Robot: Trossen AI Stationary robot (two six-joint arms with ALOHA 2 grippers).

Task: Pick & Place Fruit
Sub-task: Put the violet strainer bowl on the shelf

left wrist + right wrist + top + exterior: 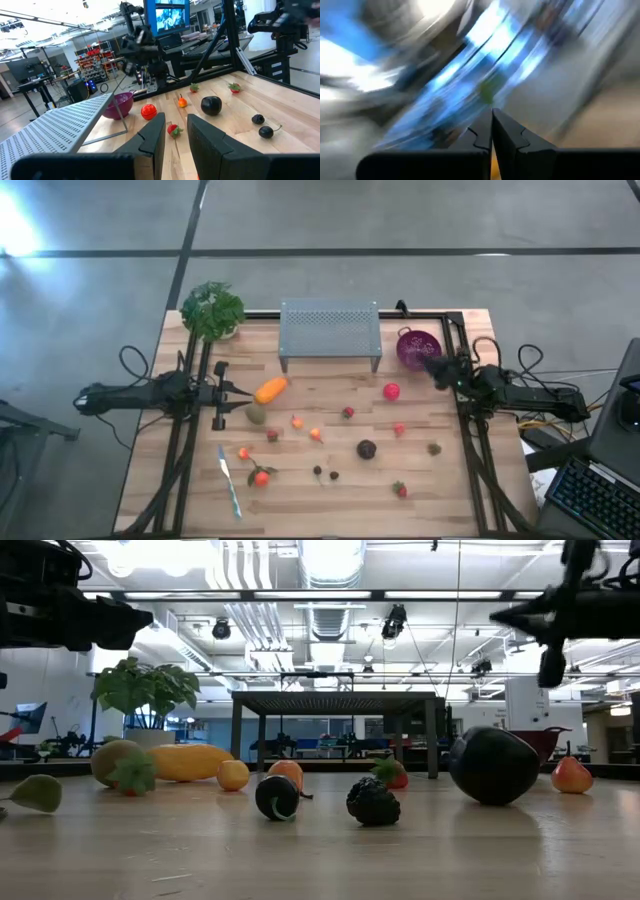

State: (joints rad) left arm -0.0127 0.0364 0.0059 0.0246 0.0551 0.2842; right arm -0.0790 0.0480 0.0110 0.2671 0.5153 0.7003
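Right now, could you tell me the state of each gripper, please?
Left gripper: fingers slightly apart, holding nothing, raised over the table's left side.
Right gripper: shut; whether it holds anything cannot be told.

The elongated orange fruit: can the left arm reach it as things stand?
Probably yes. The left gripper hangs beside the elongated orange fruit, with nothing between them; only the olive-green fruit lies close by.

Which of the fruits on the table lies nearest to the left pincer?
The long orange fruit. It lies just beside the left pincer, while every other fruit is farther off.
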